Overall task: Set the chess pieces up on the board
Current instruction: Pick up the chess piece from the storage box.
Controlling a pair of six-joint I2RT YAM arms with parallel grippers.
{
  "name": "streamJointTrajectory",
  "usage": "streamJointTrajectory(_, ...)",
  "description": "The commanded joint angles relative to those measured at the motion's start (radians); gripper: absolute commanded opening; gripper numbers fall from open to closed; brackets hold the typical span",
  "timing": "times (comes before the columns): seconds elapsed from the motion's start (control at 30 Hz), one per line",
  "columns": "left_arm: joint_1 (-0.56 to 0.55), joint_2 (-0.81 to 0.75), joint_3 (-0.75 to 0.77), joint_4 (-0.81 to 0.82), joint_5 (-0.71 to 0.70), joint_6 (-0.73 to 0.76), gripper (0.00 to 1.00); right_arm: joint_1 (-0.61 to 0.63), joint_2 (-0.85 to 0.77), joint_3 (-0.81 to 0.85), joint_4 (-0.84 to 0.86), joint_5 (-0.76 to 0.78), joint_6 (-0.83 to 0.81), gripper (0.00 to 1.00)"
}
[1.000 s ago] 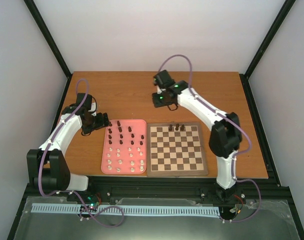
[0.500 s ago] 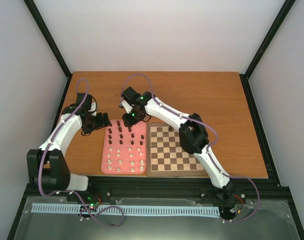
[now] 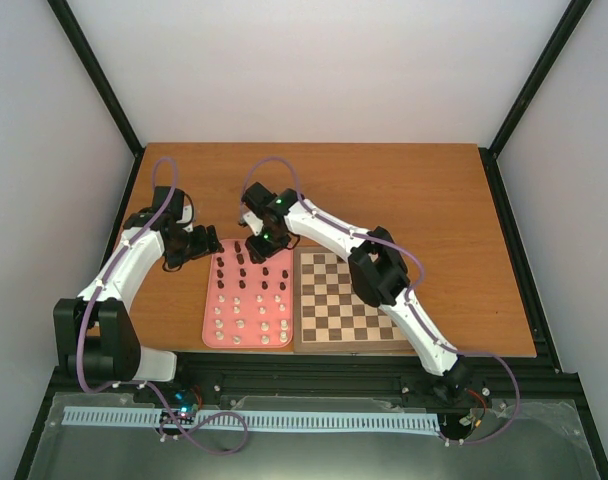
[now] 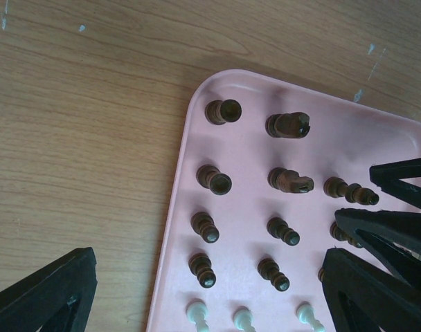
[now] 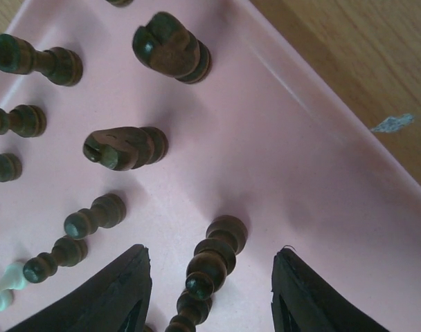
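my right gripper [image 5: 210,280] hangs low over the far right corner of the pink tray [image 5: 314,152]. its claw is about half open, with one of the pads [image 5: 113,294] on each side of a tall dark piece [image 5: 216,252]. i see no contact with it. the tray's raised rim runs just beyond that piece, and bare table [image 5: 377,55] lies past the rim, so the outer side has room. on the inner side a stubby dark piece [image 5: 124,147] and some slimmer ones stand near.

from above, the board [image 3: 334,315] lies just right of the tray, both close to the table's near edge. open wood stretches behind them and off to the right. my left gripper [image 3: 206,241] sits at the tray's far left corner, and the wrist view shows its claw wide, one finger in each bottom corner of the picture.

the chess pieces [image 4: 212,180] i can see stand in the tray, dark ones in the far rows and cream ones [image 3: 242,325] in the near rows.

my right arm lies across the board's far edge, so i cannot read that row. in the left wrist view, black shapes at the right edge cover part of the tray, and the cream row is cut off at the bottom. the top view is too small to judge either claw's gap.
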Motion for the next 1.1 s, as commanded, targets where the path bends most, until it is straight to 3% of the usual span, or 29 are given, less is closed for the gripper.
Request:
streamJointTrajectory(0.0,0.005,-0.016,-0.003,0.016,0.005,0.011,1.0,0.003,0.024,0.031,-0.018,0.0,-0.009,0.47)
streamJointTrajectory(0.23,0.006,-0.013,-0.002,0.019,0.005,0.011,1.0,0.001,0.034,0.045,-0.009,0.029,-0.001,0.41)
streamJointTrajectory(0.43,0.006,-0.012,-0.004,0.02,0.005,0.011,1.0,-0.001,0.046,0.059,-0.005,0.024,0.007,0.26)
streamJointTrajectory(0.63,0.005,-0.01,-0.007,0.022,0.01,0.012,1.0,-0.003,0.051,0.058,-0.008,0.008,0.007,0.25)
streamJointTrajectory(0.93,0.006,-0.01,-0.006,0.023,0.011,0.011,1.0,-0.005,0.037,0.056,-0.011,0.023,0.001,0.07)
streamJointTrajectory(1.07,0.005,-0.009,-0.004,0.023,0.01,0.011,1.0,-0.006,-0.009,0.059,-0.008,0.061,-0.001,0.04)
